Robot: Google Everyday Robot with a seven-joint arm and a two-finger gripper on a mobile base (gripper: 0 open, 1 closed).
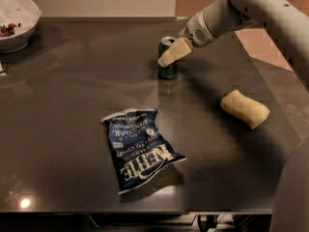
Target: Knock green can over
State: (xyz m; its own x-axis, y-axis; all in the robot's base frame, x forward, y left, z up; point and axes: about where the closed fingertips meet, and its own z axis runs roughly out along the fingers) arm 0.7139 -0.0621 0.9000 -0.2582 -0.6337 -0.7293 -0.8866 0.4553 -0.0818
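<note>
The green can [168,67] stands upright on the dark table [72,105], near the far middle. It is dark green with a silver top rim. My gripper [166,58] reaches in from the upper right on a white arm. Its pale fingers lie across the can's upper right side, against or just in front of it. The can's upper part is partly hidden behind them.
A blue crinkled chip bag [139,149] lies flat in the near middle. A yellow sponge [245,108] lies at the right. A white bowl [14,21] with some food sits at the far left corner. The table's right edge runs close behind the sponge.
</note>
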